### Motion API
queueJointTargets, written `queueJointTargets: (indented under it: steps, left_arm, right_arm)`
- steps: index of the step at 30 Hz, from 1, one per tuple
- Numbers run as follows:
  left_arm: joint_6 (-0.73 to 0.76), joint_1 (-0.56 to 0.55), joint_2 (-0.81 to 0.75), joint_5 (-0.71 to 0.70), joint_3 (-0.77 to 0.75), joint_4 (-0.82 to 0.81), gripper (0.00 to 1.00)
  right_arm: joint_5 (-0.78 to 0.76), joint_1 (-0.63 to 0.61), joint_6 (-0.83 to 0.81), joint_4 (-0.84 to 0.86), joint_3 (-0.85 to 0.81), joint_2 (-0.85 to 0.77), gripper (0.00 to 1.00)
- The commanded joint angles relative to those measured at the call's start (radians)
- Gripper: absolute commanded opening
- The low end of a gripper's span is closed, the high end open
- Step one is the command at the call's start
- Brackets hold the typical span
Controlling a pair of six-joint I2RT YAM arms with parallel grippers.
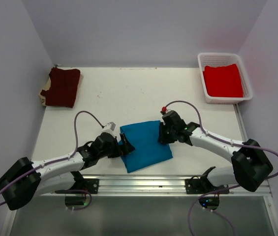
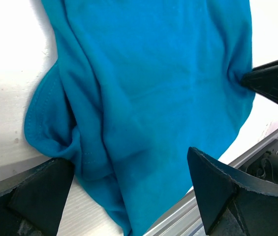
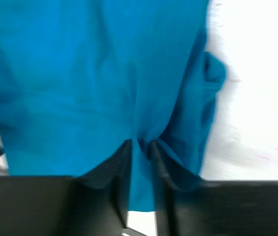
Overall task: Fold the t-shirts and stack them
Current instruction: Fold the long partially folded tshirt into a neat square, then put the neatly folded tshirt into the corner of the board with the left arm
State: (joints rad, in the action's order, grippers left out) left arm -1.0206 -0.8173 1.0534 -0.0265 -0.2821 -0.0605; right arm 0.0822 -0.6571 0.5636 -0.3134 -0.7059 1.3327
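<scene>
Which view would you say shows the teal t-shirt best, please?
Top external: nearly the whole teal t-shirt shows there. Left wrist shows only a rumpled part; right wrist, blurred cloth pinched in the right claw.

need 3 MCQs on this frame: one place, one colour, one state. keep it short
1. Where is the red t-shirt? A in the white basket; B on the floor; C draped over an arm.
2. Colour of the t-shirt between the arms? A maroon; B teal-blue; C yellow.
3. Right gripper? A wide open; B shut on the teal-blue t-shirt; C holding the basket.
Key: 1 A, red cloth fills the basket. 2 B, every view shows it. 3 B, the right wrist view shows its fingers pinching a fold.
</scene>
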Motion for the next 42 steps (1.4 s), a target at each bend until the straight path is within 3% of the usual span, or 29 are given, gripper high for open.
queueJointTargets:
  steps: [1, 5, 9, 10, 13, 14, 16, 17, 20, 34, 42]
  left_arm:
    - [-0.006, -0.011, 0.060, -0.001, 0.049, 0.119, 1.00]
    - [-0.006, -0.013, 0.069, -0.003, 0.049, 0.114, 1.00]
    - [-0.006, -0.013, 0.092, 0.000, 0.046, 0.093, 1.00]
    - [-0.006, -0.013, 0.099, 0.000, 0.046, 0.088, 1.00]
    - [-0.001, -0.014, 0.132, 0.002, 0.037, 0.077, 1.00]
    - [-0.003, -0.013, 0.141, 0.008, 0.037, 0.042, 1.00]
    - [-0.003, -0.014, 0.160, 0.010, 0.037, 0.031, 1.00]
    - [-0.006, -0.014, 0.164, 0.011, 0.037, 0.022, 1.00]
    - [-0.007, -0.014, 0.171, 0.010, 0.037, 0.021, 1.00]
    - [-0.007, -0.017, 0.134, -0.001, 0.050, 0.042, 1.00]
    - [-0.015, -0.017, 0.240, 0.016, 0.070, -0.007, 1.00]
  right_arm:
    - [-0.363, -0.036, -0.016, -0.194, -0.119, 0.010, 0.29]
    - [-0.430, -0.039, -0.016, -0.236, -0.135, -0.039, 0.53]
    - [-0.443, -0.041, -0.025, -0.245, -0.139, -0.127, 0.61]
    - [-0.391, -0.041, -0.027, -0.231, -0.138, -0.145, 0.61]
    - [-0.174, -0.041, -0.038, -0.137, -0.109, -0.162, 0.41]
    - [-0.089, -0.041, -0.034, -0.095, -0.092, -0.167, 0.16]
    - [0.043, -0.042, 0.016, 0.067, -0.031, -0.168, 0.00]
    - [0.157, -0.041, 0.037, 0.117, -0.012, -0.161, 0.00]
    - [0.241, -0.041, 0.099, 0.235, 0.025, -0.112, 0.00]
    - [0.027, -0.041, 0.082, 0.290, 0.065, 0.259, 0.00]
    - [-0.012, -0.041, 0.085, 0.294, 0.072, 0.267, 0.00]
